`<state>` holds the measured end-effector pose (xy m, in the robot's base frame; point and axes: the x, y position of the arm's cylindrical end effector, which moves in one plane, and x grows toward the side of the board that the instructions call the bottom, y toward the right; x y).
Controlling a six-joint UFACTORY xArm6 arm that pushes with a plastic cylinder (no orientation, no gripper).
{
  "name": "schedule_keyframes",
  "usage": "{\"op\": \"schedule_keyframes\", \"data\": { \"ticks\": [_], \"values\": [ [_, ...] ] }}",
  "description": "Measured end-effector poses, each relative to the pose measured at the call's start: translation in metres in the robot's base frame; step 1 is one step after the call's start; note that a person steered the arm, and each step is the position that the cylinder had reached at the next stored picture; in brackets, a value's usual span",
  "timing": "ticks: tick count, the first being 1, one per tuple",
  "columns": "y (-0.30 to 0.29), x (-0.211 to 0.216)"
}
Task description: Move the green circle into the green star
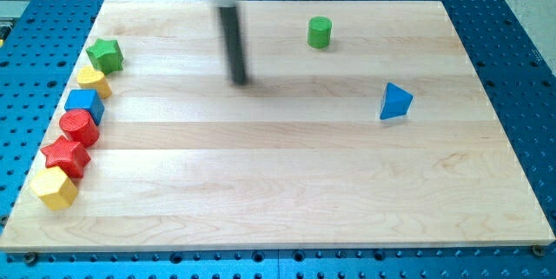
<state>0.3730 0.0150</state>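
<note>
The green circle [320, 32] is a short cylinder near the view's top, right of centre. The green star [105, 55] sits at the upper left edge of the board, at the head of a column of blocks. My tip [240, 81] is the lower end of a dark, blurred rod coming down from the top centre. It stands between the two, about 90 px left of and below the green circle and far right of the green star, touching no block.
Below the green star, down the left edge: a yellow block [94, 81], a blue cube [84, 105], a red cylinder [79, 128], a red star [66, 156], a yellow hexagon [55, 189]. A blue triangle [395, 102] stands at right. The wooden board [287, 192] lies on a blue perforated table.
</note>
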Motion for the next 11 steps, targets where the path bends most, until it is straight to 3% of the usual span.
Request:
{"op": "schedule_keyframes", "data": {
  "ticks": [1, 2, 3, 4, 5, 7, 8, 9, 11],
  "values": [
    [0.107, -0.037],
    [0.085, -0.076],
    [-0.030, -0.074],
    [0.034, -0.069],
    [0.028, -0.116],
    [-0.163, -0.090],
    [-0.101, -0.130],
    [-0.173, -0.150],
    [-0.262, -0.096]
  ]
}}
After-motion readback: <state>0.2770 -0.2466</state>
